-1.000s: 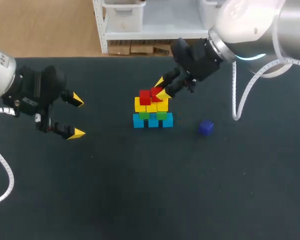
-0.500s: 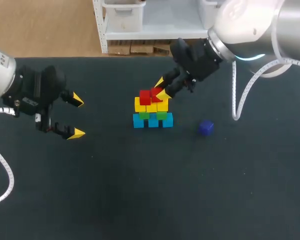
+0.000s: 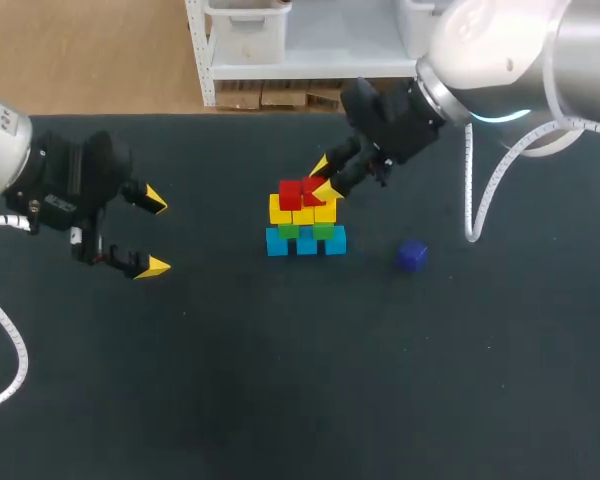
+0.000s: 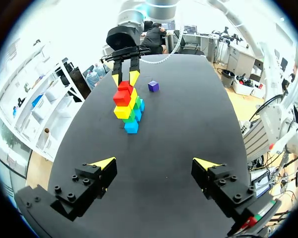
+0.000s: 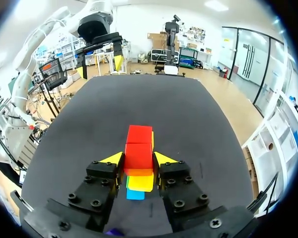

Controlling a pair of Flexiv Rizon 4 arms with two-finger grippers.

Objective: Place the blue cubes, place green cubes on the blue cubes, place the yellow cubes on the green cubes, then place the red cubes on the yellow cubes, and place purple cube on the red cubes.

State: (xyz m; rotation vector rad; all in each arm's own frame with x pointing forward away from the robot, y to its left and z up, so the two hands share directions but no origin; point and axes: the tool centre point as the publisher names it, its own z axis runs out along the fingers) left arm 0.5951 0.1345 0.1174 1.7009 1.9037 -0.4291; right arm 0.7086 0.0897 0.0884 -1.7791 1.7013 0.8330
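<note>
**Right claw**: clenched on the held red cube, with a yellow-tipped finger pressed against each of two opposite faces. The cube sits on or just above the yellow cubes; you cannot tell from these views whether it rests fully.

**Ahead of the claw:** the second red cube lies directly in front, touching or just beside the held one. The two line up along the row. Your fingers therefore close across the row, not along it, and the neighbour is out of their way.

**Lower tiers:** under the yellow tier lie the green cubes. Under those, on the desk, are the blue cubes. Judged from this layout, the red tier is the step in hand. Opening the claw and rising straight up should complete it.

**Purple cube**: it rests alone on the desk, well apart from the stack. It is on the right arm's side and, in the head view, nearer the camera than the stack. Being a cube, it has no long axis to align with.

**Nearer arm:** the right claw is plainly closer to the purple cube than the left claw. The left claw hangs released and empty, fingers spread wide, on the opposite side of the stack. The coming pick suits your right arm, moving outward from the stack and toward the camera side.
</note>
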